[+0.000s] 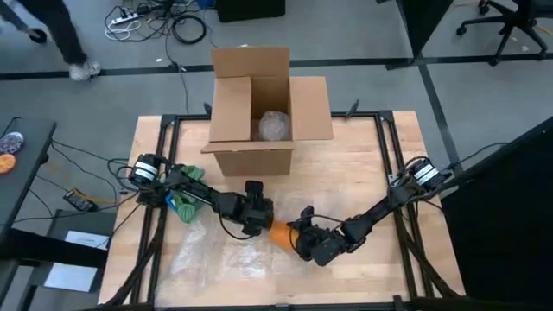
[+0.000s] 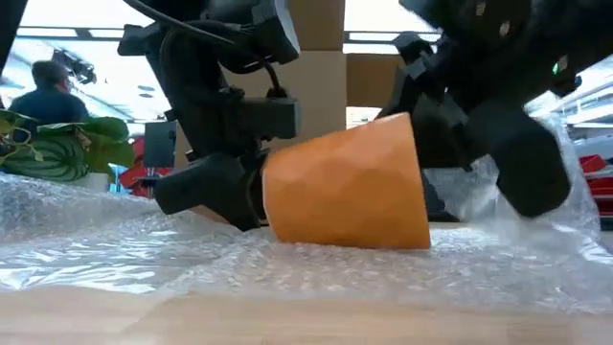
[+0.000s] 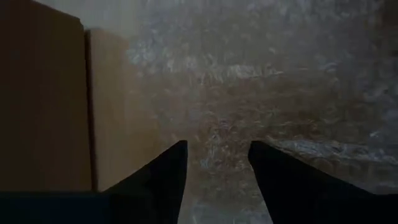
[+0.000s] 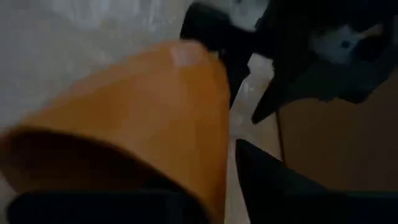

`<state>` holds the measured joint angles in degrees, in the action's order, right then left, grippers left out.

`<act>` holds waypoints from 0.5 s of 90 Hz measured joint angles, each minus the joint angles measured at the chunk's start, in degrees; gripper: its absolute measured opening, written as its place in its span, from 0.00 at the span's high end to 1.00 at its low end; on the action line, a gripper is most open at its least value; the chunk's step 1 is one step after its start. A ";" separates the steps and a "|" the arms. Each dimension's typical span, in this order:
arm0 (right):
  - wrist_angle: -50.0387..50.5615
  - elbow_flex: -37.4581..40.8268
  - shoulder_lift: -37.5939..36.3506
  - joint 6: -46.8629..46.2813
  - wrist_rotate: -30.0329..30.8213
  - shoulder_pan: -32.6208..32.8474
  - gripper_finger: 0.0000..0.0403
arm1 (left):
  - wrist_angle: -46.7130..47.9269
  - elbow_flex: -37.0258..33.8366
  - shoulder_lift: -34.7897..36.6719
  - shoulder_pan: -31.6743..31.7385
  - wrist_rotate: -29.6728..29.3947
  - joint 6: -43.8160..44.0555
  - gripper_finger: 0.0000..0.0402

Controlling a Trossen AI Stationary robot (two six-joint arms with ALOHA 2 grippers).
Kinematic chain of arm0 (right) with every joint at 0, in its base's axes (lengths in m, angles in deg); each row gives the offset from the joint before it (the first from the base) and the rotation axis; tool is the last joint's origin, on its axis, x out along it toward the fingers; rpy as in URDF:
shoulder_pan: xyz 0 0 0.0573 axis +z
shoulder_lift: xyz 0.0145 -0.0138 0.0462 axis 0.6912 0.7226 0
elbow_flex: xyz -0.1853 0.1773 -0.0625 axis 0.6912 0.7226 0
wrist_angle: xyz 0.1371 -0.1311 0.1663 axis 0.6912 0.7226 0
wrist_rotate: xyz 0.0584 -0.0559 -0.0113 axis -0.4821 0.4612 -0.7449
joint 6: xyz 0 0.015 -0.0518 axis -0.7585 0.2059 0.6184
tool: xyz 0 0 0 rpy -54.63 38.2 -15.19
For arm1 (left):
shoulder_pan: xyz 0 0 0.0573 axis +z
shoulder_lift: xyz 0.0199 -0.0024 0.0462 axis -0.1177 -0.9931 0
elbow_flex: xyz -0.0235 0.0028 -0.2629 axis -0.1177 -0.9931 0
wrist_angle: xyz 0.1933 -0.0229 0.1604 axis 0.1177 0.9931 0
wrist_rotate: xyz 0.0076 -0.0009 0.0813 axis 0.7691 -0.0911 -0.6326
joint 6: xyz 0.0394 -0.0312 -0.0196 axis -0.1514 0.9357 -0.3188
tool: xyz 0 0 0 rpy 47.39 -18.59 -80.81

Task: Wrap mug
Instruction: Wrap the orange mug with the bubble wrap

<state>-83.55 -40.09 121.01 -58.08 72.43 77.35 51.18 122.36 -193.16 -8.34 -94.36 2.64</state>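
One orange mug [image 2: 347, 184], one cardboard box [image 1: 259, 108], one bubble wrap sheet [image 2: 124, 244], two pincers.

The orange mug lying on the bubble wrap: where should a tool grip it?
By the wide rim. The orange mug lies on its side on the bubble wrap, its open mouth facing the right tool; one finger inside, one outside.

You get even, soft light from overhead in the high view, with faint shadows. The low view glares at the far windows, leaving the arms dark. Both wrist views are dim and blurred; the orange mug [image 4: 124, 124] is out of focus.
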 joint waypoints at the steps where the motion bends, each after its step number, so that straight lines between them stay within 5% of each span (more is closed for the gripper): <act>1: 0.19 0.00 -0.11 -0.36 -0.03 0.03 0.79 | 0.00 0.00 0.00 0.00 0.00 0.01 0.58; 45: 25.57 0.00 -13.20 -26.86 -16.80 1.39 0.60 | -0.05 -0.05 -0.07 0.04 0.02 1.40 0.58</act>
<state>-57.98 -40.09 107.81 -84.93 55.63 78.74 51.13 122.31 -193.22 -8.29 -94.34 4.03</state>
